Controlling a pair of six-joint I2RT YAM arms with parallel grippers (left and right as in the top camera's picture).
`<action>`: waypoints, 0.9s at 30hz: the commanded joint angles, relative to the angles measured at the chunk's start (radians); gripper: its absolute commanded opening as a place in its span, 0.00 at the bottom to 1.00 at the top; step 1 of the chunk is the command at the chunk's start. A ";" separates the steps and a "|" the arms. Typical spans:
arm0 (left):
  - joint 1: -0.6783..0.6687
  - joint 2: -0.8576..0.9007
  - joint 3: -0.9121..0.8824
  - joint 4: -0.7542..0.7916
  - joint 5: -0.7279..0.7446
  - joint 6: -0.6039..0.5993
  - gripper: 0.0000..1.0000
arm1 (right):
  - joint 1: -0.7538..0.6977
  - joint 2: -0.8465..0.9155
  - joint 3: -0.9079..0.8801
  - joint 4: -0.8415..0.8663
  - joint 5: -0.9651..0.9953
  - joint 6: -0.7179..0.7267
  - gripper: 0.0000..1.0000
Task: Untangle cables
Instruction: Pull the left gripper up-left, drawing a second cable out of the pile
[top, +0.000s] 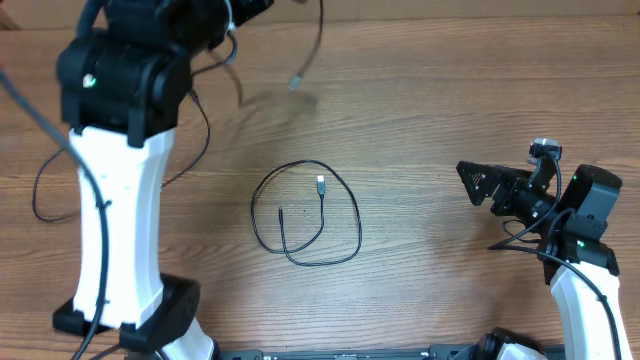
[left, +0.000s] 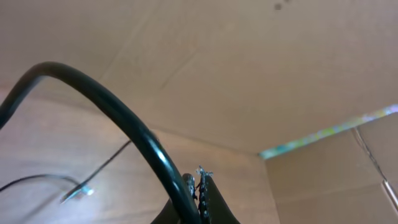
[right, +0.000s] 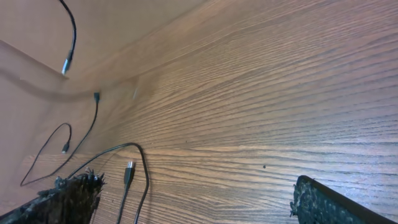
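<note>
Black on pale wood grain: watching the loop (top: 300, 163) lying slack mid-table, crossing itself once, with its silver plug (top: 320, 185) resting inside the ring. Noting a second cable (top: 317, 48) dangling near the far edge, hanging clear of the table (top: 430, 100) and, judging by the left wrist view, running down into the left gripper (left: 198, 180), seemingly pinched shut on it. Spotting a third cable (top: 36, 198) trailing at the left, beside the left arm (top: 120, 200). Finding the right gripper (right: 196, 186) hovering low, near the loop, spread wide and gripping nothing. Risking, from here, lowering the dangling end onto the loop and making a fresh crossing; risking also snagging the third cable by sweeping the left arm across it. Failing to see the left gripper from overhead, out past the top edge of the frame; failing to trace the third cable past the arm; losing the second cable's upper run beyond the frame edge.
</note>
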 joint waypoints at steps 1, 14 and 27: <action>0.026 0.087 0.010 0.082 0.011 0.048 0.04 | -0.006 0.002 0.009 0.005 0.007 -0.008 1.00; 0.407 0.275 0.010 0.043 -0.110 0.002 0.04 | -0.006 0.002 0.009 -0.018 0.086 -0.008 1.00; 0.707 0.401 0.003 -0.012 -0.252 -0.029 0.24 | -0.006 0.002 0.009 -0.047 0.085 -0.008 1.00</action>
